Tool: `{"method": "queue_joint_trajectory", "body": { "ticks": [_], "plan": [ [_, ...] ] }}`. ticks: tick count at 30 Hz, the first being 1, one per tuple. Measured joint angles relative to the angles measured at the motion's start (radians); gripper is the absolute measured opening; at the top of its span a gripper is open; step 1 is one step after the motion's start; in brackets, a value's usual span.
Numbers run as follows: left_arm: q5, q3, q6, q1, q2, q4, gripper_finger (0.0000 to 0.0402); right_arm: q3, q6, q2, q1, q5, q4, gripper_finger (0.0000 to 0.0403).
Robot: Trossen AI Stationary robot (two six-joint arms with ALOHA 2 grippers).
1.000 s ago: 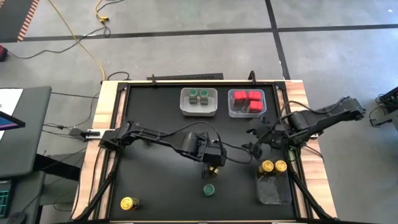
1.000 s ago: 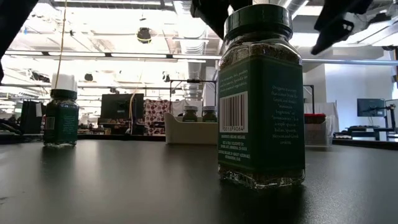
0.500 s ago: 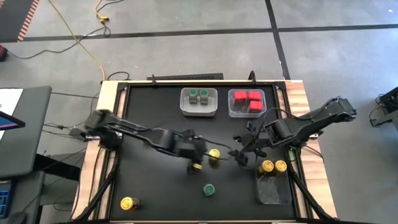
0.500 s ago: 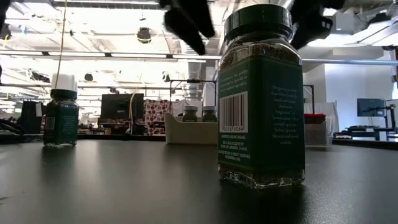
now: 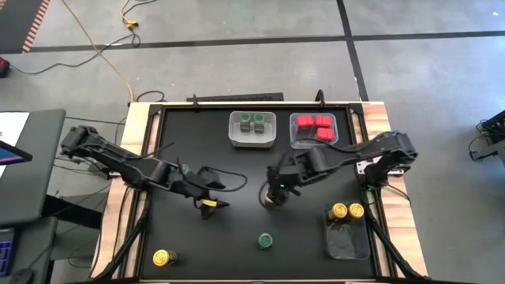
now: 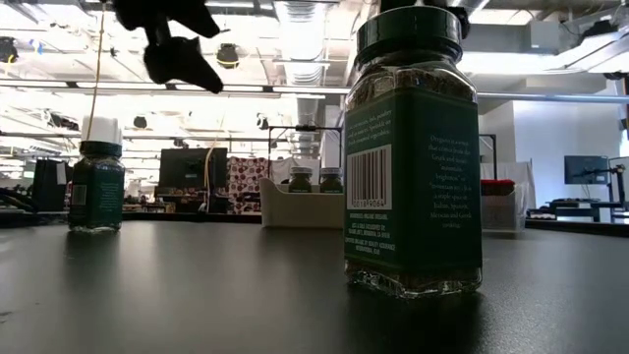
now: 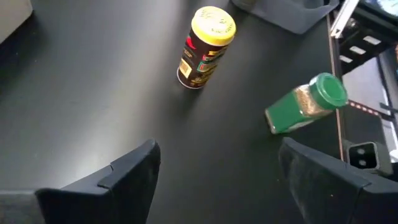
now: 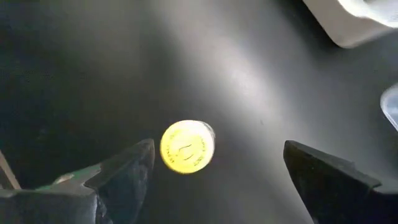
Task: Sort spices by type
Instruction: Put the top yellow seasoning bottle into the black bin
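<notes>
Along the near edge of the surface, three things wait. One yellow-lidded jar (image 5: 163,258) stands alone at the near left corner, and a green-lidded jar (image 5: 266,240) stands upright near the middle of that edge. At the near right corner is a clear bin (image 5: 348,243) with two yellow jars (image 5: 347,211) at its far end, so I judge this is the place for the yellow kind.

Further in, at the middle of the surface, another yellow jar (image 8: 187,146) stands loose. The right tool (image 5: 274,192) hangs directly over it with the fingers spread wide on both sides of the lid, not touching it. It looks placed to come down and pick this jar up for the near right bin. The left tool (image 5: 209,199) is just to the left, also spread and holding nothing, so I think it gives room.

At the far edge are two more bins. The green bin (image 5: 252,138) keeps two green-lidded jars, and the red bin (image 5: 312,142) beside it keeps red boxy containers (image 5: 313,127).
</notes>
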Motion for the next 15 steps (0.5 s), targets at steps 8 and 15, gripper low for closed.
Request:
{"method": "queue_joint_trajectory", "body": {
  "ticks": [8, 15],
  "plan": [
    [0.0, -0.019, 0.004, -0.016, -0.051, -0.019, 0.0314, 0.14, 0.003, 0.152, -0.057, -0.018, -0.039, 0.0386],
    [0.051, -0.019, 0.014, -0.016, -0.05, -0.026, 0.0314, 0.141, -0.004, 0.209, -0.057, -0.055, -0.034, 0.0386]
  ]
}}
